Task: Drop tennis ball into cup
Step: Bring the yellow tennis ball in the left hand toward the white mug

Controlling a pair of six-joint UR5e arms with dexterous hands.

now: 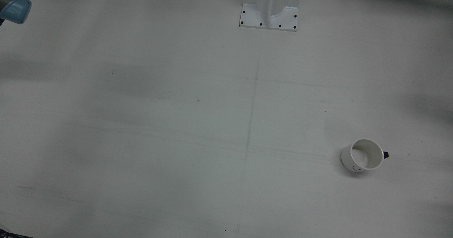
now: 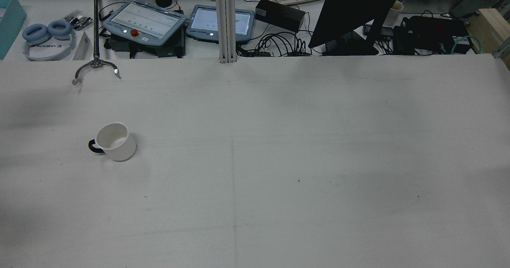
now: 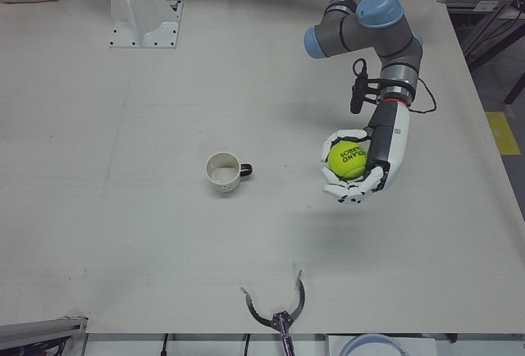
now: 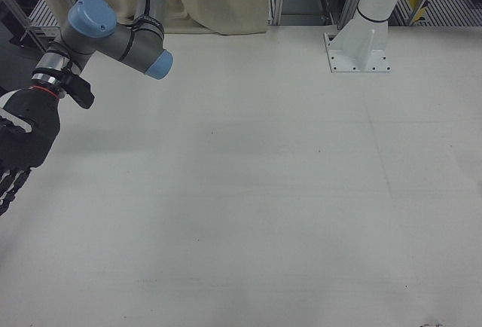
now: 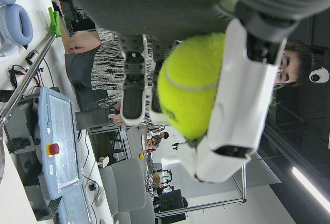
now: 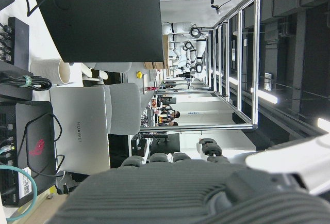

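Observation:
A yellow-green tennis ball [image 3: 348, 160] sits in my left hand [image 3: 365, 163], which is shut on it and held above the table. The hand is to the right of the cup in the left-front view, well apart from it. The ball fills the left hand view [image 5: 193, 84] between the fingers [image 5: 133, 87]. The white cup [image 3: 222, 172] with a dark handle stands upright and empty on the table; it also shows in the front view [image 1: 364, 155] and the rear view [image 2: 113, 141]. My right hand [image 4: 19, 146] is open and empty at the left edge of the right-front view.
A white arm pedestal [image 1: 269, 9] stands at the table's robot side [image 3: 143, 15]. A metal claw stand [image 2: 95, 66] with a green top is at the operators' edge [image 3: 277, 311]. Tablets [image 2: 145, 20], headphones [image 2: 48, 36] and cables lie beyond that edge.

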